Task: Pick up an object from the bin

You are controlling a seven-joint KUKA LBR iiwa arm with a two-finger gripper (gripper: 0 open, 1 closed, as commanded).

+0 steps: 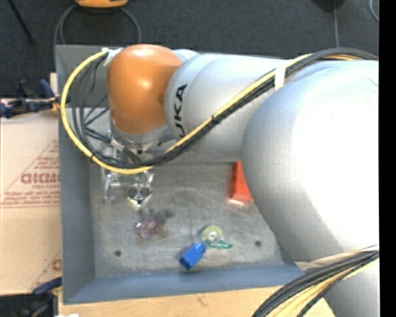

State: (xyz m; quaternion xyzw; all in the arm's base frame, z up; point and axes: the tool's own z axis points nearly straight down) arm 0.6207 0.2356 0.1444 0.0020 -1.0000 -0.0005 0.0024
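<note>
Claw near the bin wall (purple piece just beside).

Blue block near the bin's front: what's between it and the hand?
A small purple translucent piece lies between the hand and the blue block, nearer the hand, as the camera view shows.

The arm blocked most of the right side and far wall of the bin. An orange block near the right edge was half hidden behind it. The small purplish thing mid-floor was too blurry to identify, tbh.
</note>
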